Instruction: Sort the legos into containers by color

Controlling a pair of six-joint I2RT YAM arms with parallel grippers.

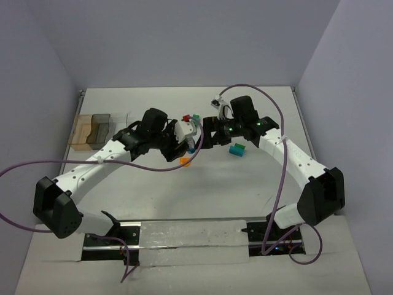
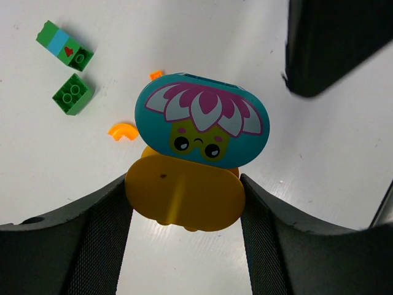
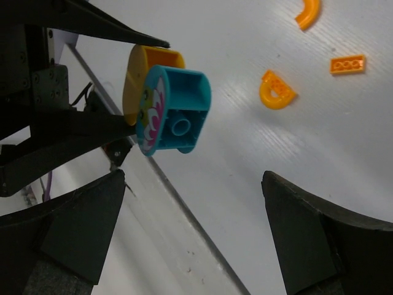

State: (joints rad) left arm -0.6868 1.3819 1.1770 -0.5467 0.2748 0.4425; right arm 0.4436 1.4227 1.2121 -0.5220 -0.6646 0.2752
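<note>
At the left edge of the table [image 1: 202, 193], from above, we saw 2 tinted containers [image 1: 92, 130] standing side by side. In the left wrist view, the left gripper [image 2: 184, 209] was part-open, clamping a yellow oval lego [image 2: 184, 193] joined to a teal flower-faced piece [image 2: 202, 120]. Beyond lay 2 green bricks [image 2: 72, 93]. In the right wrist view, the right gripper [image 3: 196, 233] gaped wide and empty near 3 orange pieces [image 3: 276, 91].

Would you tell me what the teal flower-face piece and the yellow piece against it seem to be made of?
Teal flower-face piece: seemingly hard moulded plastic, smooth with a soft sheen; the face looks printed, and the right wrist view shows a hollow underside with a tube. Yellow piece: probably the same plastic, smooth, fairly matt, with evenly rounded edges.
</note>
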